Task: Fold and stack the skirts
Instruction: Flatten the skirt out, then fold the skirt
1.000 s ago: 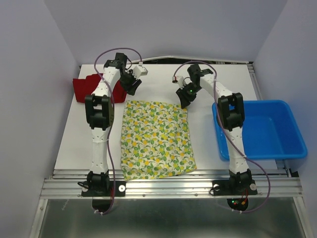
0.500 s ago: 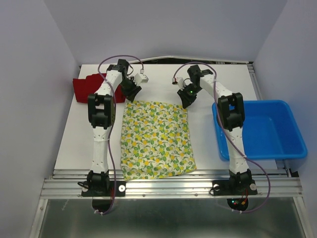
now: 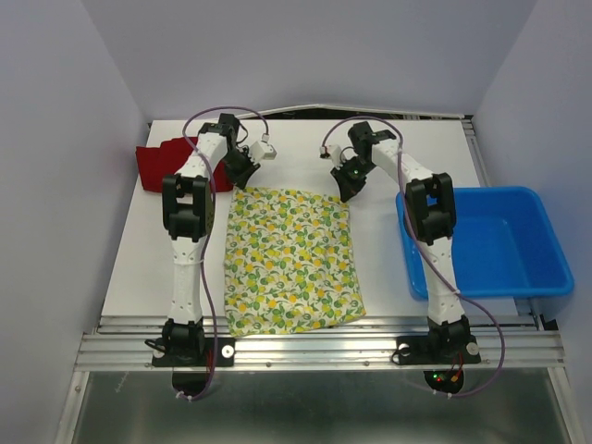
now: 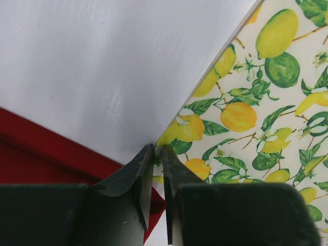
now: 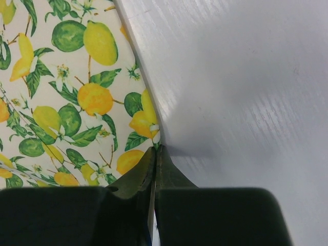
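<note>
Lemon skirt [image 3: 291, 259] lies flat mid-counter, between the two arms, narrow end far, wide hem at the near edge. Counter [image 3: 296, 148] is white. Left end effector [image 4: 155, 149] is clenched on the far-left corner of the lemon skirt: fingers nearly together, with a sliver of printed cloth between them. Right end effector [image 5: 155, 148] is clenched on the far-right corner, tips pressed together right where the cloth edge runs in. Both corners look low, at or near the counter surface. Red skirt [image 3: 162, 162] is bunched at the far-left of the counter, partly hidden by the left arm, just beside the left fingers in the wrist view. Blue bin [image 3: 546, 268] sits at the right edge.
</note>
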`<state>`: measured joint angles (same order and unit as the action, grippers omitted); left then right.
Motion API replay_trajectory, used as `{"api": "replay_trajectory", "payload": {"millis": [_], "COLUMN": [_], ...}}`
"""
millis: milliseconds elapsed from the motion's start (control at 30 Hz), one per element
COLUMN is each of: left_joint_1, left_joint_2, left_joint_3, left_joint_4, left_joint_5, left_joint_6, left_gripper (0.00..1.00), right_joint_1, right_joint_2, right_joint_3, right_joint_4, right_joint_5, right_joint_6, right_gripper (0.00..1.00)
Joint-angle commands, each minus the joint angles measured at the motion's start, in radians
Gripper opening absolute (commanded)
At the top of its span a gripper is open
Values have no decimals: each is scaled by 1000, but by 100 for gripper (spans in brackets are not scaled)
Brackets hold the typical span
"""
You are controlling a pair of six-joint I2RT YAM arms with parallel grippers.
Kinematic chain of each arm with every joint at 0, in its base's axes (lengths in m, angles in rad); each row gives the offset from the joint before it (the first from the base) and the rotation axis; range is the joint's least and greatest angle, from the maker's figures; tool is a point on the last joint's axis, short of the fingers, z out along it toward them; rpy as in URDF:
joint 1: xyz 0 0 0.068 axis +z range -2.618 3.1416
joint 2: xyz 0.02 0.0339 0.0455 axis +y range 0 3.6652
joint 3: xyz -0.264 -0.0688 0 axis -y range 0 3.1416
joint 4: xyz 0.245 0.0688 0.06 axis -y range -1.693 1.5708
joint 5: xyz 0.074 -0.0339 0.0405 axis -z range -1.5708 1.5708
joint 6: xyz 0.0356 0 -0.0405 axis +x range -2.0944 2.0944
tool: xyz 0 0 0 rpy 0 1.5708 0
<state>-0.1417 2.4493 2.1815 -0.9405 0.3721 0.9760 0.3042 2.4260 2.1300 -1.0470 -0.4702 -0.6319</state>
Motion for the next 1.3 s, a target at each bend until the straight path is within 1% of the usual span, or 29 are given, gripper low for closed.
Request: {"api": "replay_trajectory", "payload": {"millis": [0, 67, 100, 167, 367, 500, 633, 800, 900, 967, 1067, 1100, 1200, 1233, 1267], "left_joint_1": [19, 27, 30, 31, 31, 31, 34, 39, 47, 47, 45, 44, 40, 40, 39], "left_joint_2": [-12, -24, -33, -38, -41, -68, -107, -171, -217, -274, -341, -373, -432, -482, -512], "left_joint_3": [-42, -55, -58, -51, 79, 115, 129, 139, 115, 75, 28, 11, -90, -167, -207], "left_joint_4": [-112, -110, -109, -103, -72, 40, 169, 325, 397, 419, 411, 387, 346, 344, 345], "left_joint_5": [-9, -7, -7, -2, 33, 21, 1, -19, -15, -6, 25, 42, 62, 80, 88], "left_joint_6": [32, 36, 36, 23, -60, -129, -233, -307, -336, -336, -321, -312, -286, -278, -275], "left_gripper": [21, 15, 9, 0, 0, 0, 0, 0, 0, 0, 0, 0, 0, 0, 0], "right_joint_1": [9, 9, 9, 9, 0, -13, -45, -65, -74, -74, -74, -74, -74, -74, -74], "right_joint_2": [-30, -44, -59, -71, -82, -84, -91, -106, -142, -192, -287, -312, -402, -422, -465], "right_joint_3": [-18, -31, -45, -51, 17, 65, 110, 186, 182, 151, 32, -7, -142, -169, -229], "right_joint_4": [-8, 14, 36, 74, 148, 229, 309, 392, 436, 443, 466, 479, 496, 498, 499], "right_joint_5": [24, 31, 31, 30, 71, 133, 192, 255, 257, 243, 205, 190, 179, 174, 159], "right_joint_6": [3, 21, 35, 57, 133, 170, 202, 209, 204, 193, 163, 152, 106, 92, 65], "right_gripper": [1, 1, 1, 1, 1, 0, 0, 0, 1, 1, 1, 1, 1, 1, 1]}}
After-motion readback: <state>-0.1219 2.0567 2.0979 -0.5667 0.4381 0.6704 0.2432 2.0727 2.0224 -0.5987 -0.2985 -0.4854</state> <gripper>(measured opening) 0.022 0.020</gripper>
